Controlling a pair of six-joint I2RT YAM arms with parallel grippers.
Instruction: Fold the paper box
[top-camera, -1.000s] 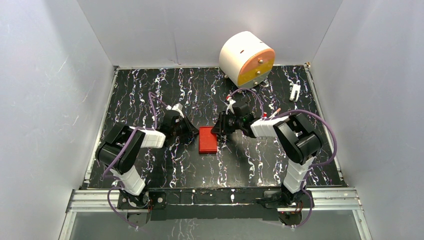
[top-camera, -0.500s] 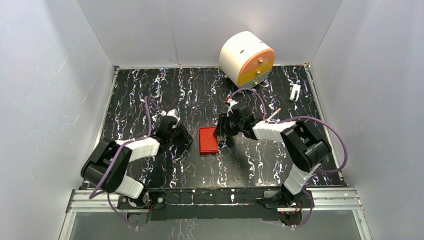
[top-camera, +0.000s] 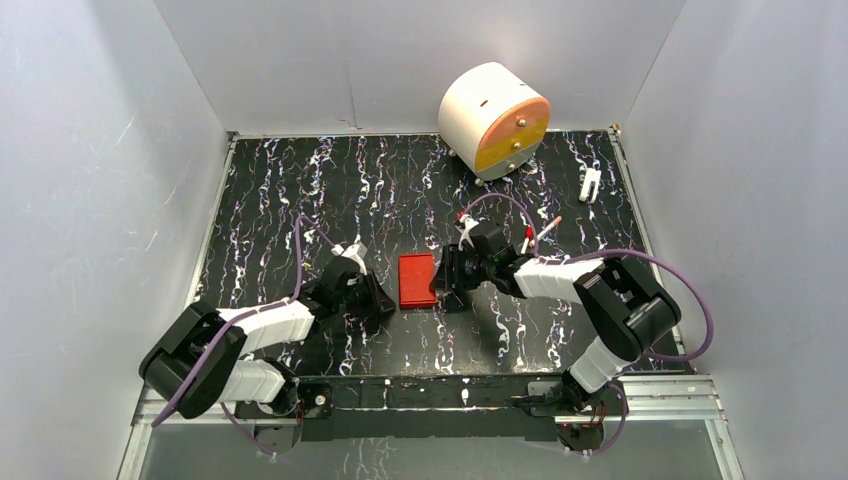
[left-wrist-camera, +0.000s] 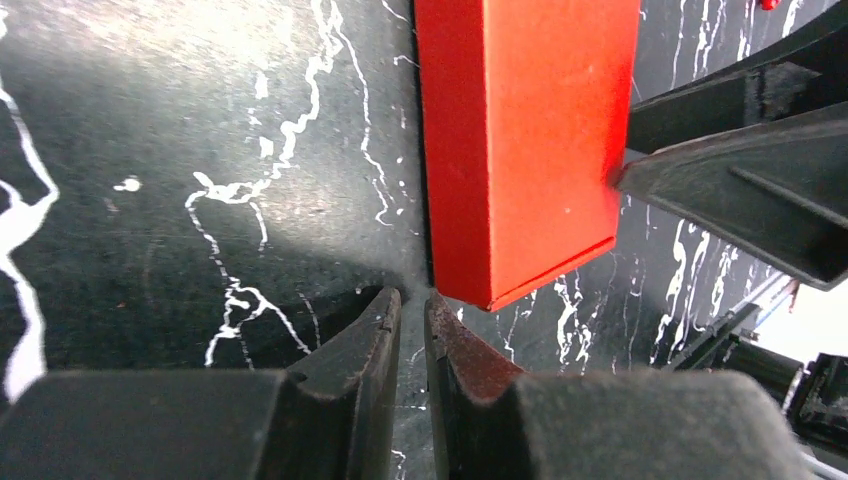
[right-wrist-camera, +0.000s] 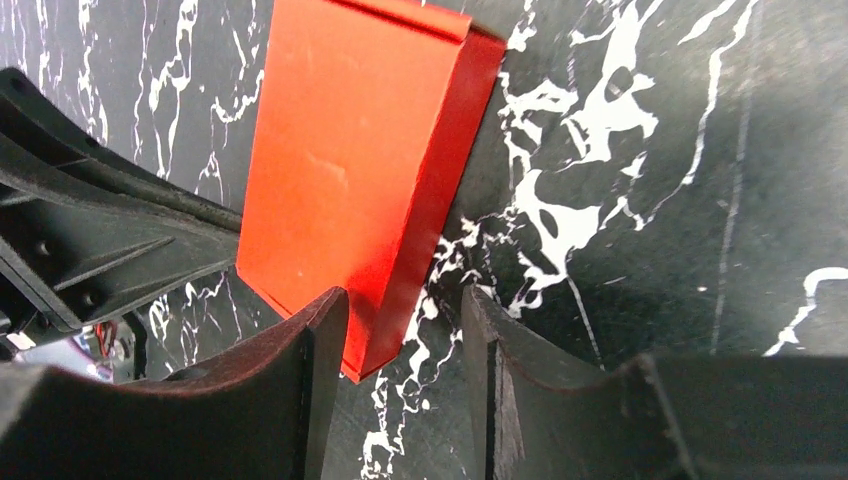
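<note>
The paper box (top-camera: 417, 280) lies flat and closed in the middle of the bench (top-camera: 300, 180), with a pincer at each side.
Nearest me, both arms reach in low from the near edge. The left pincer (top-camera: 378, 300) is at the box's 8 o'clock, jaws drawn almost together on nothing, tips just beside its near corner. The right pincer (top-camera: 447, 288) is at the box's 3 o'clock, released, jaws apart around the other near corner without pinching it. Farther back, at 1 o'clock, a white-and-orange drum (top-camera: 493, 118) stands by the wall.
</note>
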